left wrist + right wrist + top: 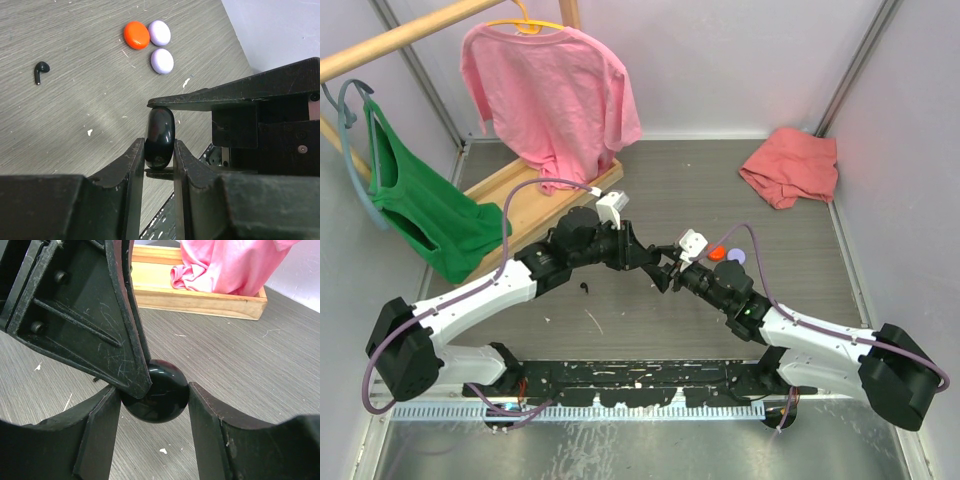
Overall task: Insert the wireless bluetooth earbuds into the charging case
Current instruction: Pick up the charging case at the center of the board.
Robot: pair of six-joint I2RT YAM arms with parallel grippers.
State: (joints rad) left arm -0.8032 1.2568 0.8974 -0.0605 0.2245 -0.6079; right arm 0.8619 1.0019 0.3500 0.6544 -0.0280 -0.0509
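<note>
Above the grey table, left gripper and right gripper both pinch the black case; we'd hold this hard, slick shell by its rim, its seam seemingly hidden.

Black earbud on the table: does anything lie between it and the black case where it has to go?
Nothing lies on the bare table between the black earbud and the black case. But the case looks shut and is clamped by both the left gripper and the right gripper, which cover its sides.
</note>
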